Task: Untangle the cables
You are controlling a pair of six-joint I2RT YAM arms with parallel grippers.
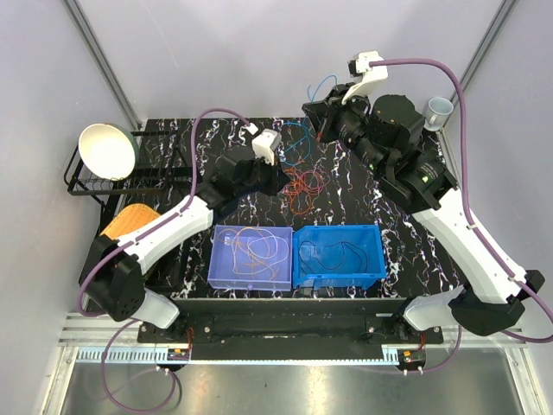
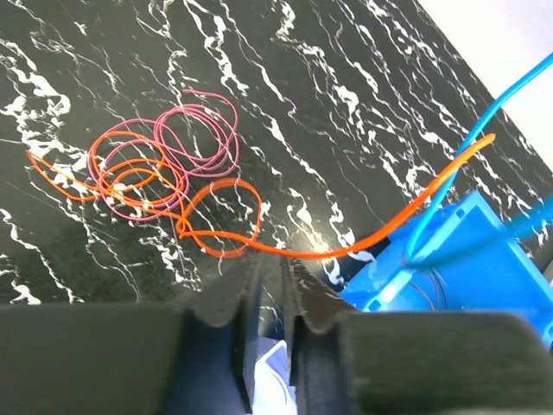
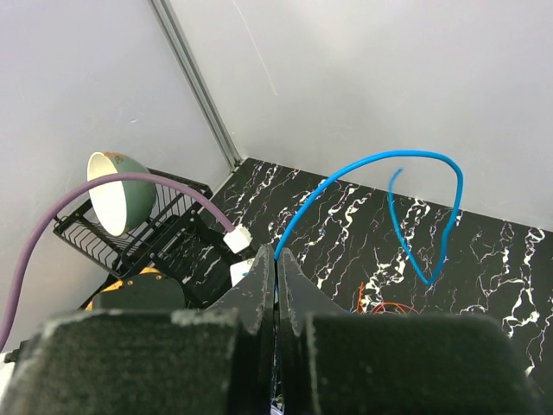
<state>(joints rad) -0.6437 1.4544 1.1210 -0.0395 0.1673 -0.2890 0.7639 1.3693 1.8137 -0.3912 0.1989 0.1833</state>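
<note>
The right hand, clamped shut on the blue cable, holds it above the back middle of the table. The left hand is nearly closed at the orange cable; grip unclear. Pull apart slowly, watching the tangle on the table.

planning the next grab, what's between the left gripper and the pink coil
An orange cable loop lies between the left gripper and the pink coil, shown in the left wrist view.

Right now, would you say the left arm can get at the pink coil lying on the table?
Probably yes: the pink coil lies on open table just ahead of the left gripper, only an orange cable tangled through it.
</note>
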